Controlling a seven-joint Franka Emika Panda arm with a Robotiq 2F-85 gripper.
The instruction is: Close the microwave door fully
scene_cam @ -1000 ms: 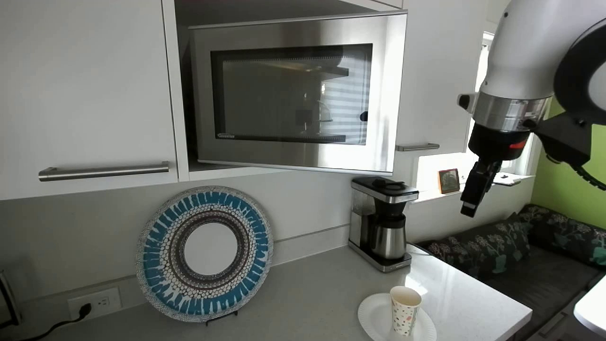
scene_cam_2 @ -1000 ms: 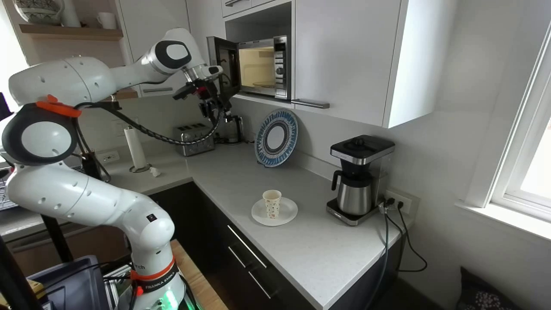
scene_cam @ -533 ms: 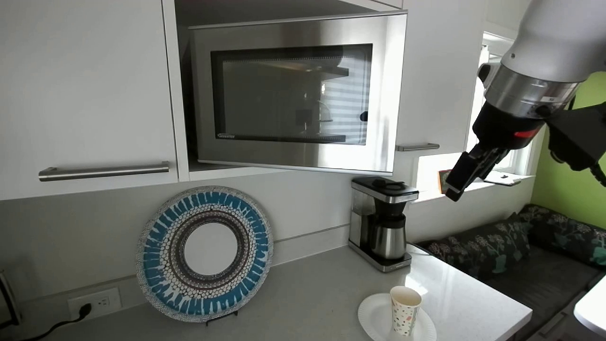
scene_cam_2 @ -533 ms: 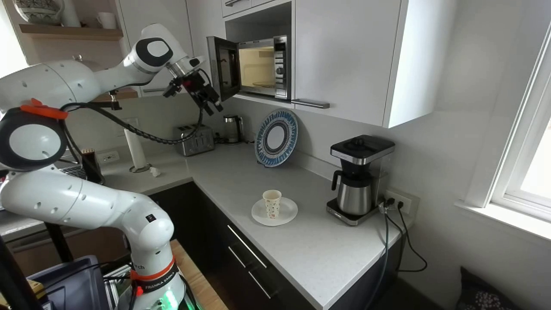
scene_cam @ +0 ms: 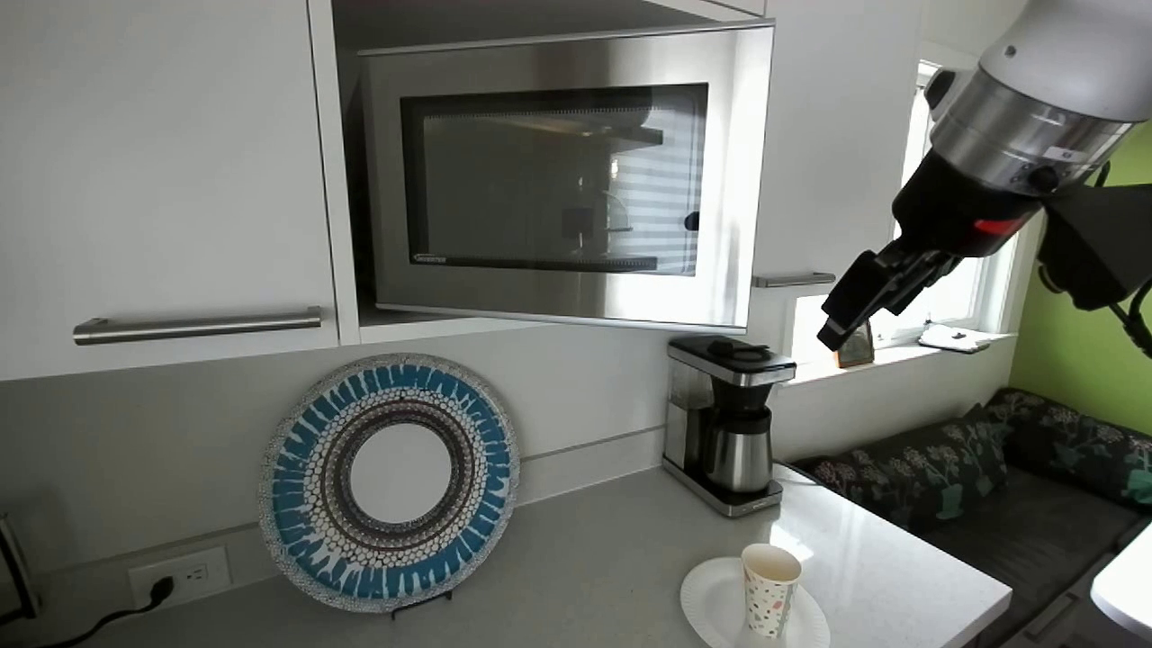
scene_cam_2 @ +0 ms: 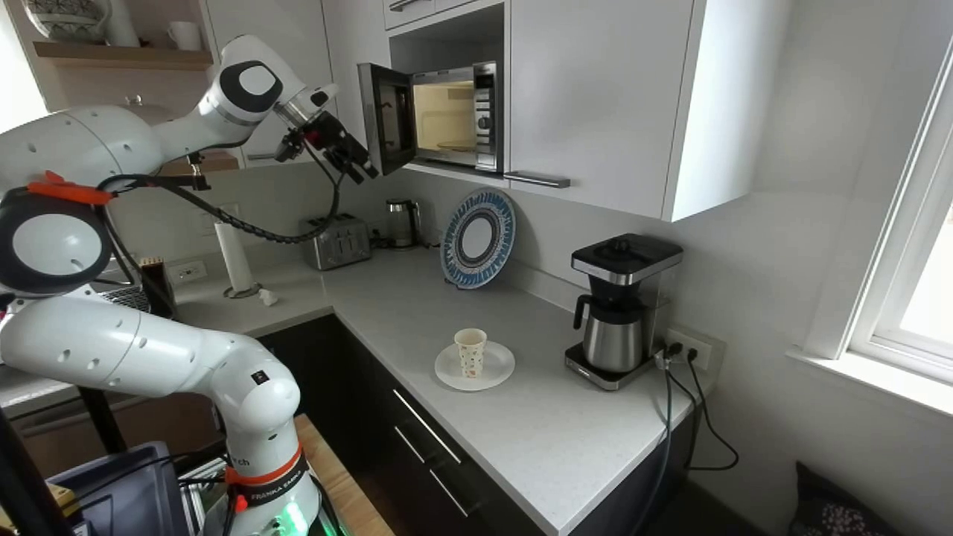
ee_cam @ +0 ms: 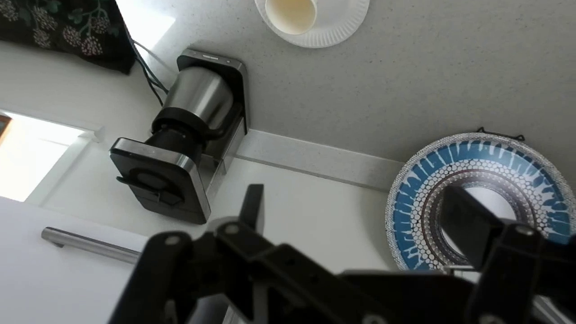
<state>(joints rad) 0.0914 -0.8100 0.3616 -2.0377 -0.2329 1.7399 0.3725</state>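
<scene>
The microwave door [scene_cam: 742,180] hangs wide open in both exterior views, with its steel front and dark window facing out in an exterior view. Its dark inner side [scene_cam_2: 391,119] faces my arm's far side in an exterior view. The microwave [scene_cam_2: 485,112] stands in the cabinet niche with its lit inside and button panel showing. My gripper [scene_cam_2: 363,173] hangs tilted down beside the door's free edge, apart from it. It also shows to the right of the door in an exterior view [scene_cam: 837,328]. In the wrist view my gripper [ee_cam: 354,195] has its fingers spread and nothing between them.
A white cabinet door with a handle [scene_cam_2: 537,180] adjoins the niche. Below stand a blue patterned plate [scene_cam_2: 478,238], a coffee maker [scene_cam_2: 625,313], and a paper cup [scene_cam_2: 470,351] on a white plate [scene_cam_2: 500,365]. A toaster [scene_cam_2: 336,242] is farther back.
My arm has moved up beside the microwave door, and the gripper has tilted so its fingertips point more toward the door side. The door has not moved.
</scene>
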